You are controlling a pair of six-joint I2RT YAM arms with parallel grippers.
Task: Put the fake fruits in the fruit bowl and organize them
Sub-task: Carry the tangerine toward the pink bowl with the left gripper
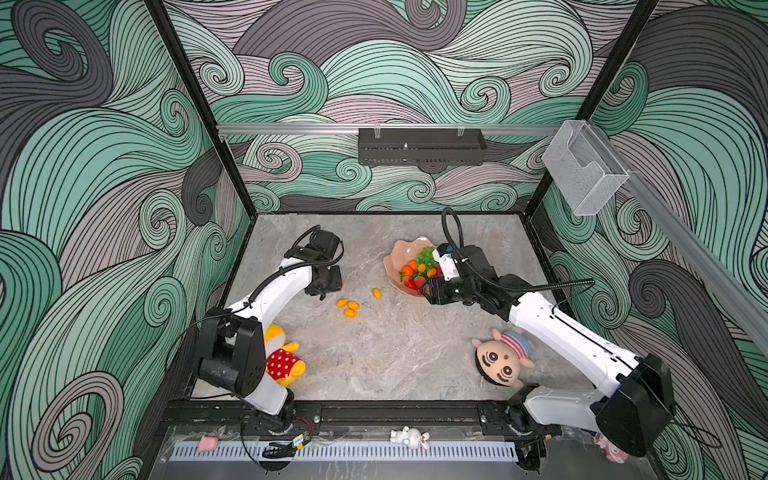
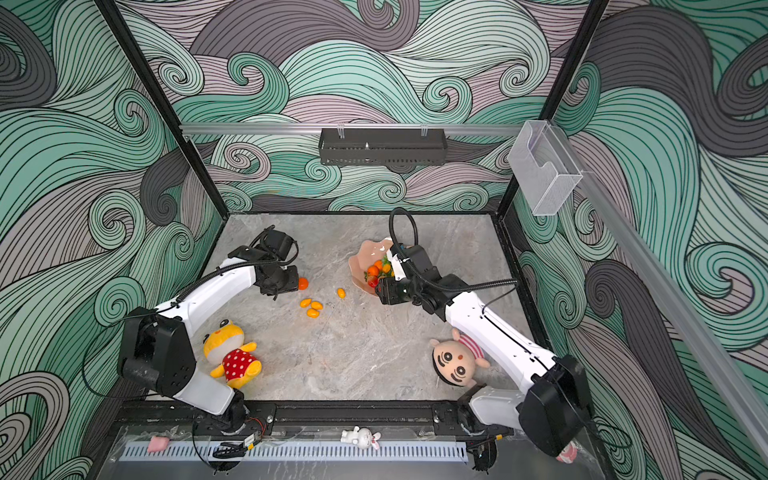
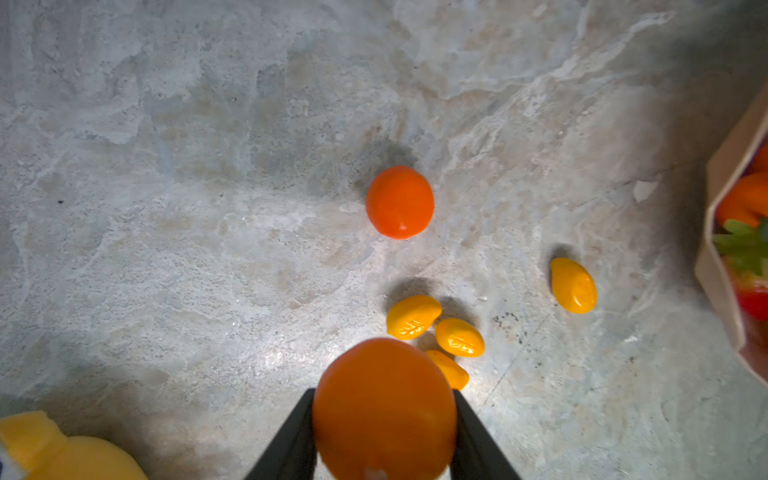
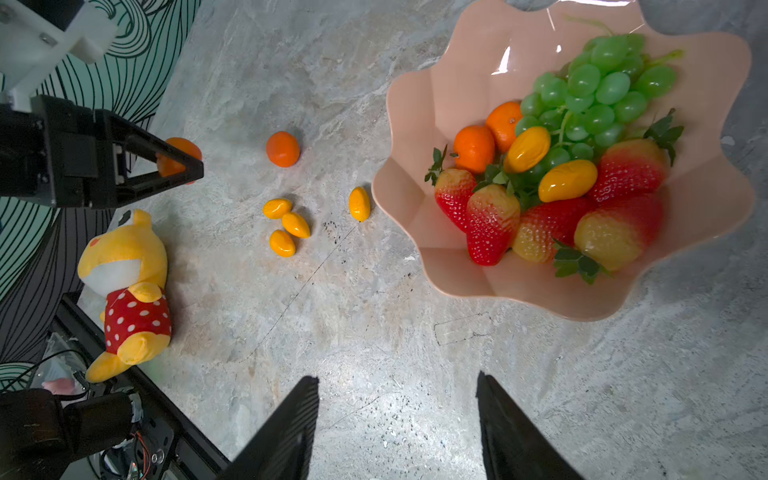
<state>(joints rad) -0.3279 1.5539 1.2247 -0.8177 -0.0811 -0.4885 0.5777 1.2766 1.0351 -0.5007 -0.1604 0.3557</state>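
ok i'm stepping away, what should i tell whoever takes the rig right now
Grippers: left gripper is shut on a tangerine, held above the table. The right gripper is open and empty beside the fruit bowl.
Done: grape bunch, strawberries, two tangerines and two kumquats are in the bowl.
Left: bowl the held tangerine, then the loose tangerine, three clustered kumquats and single kumquat, all lying on the table.
The yellow plush toy and plush doll are not part of the job.
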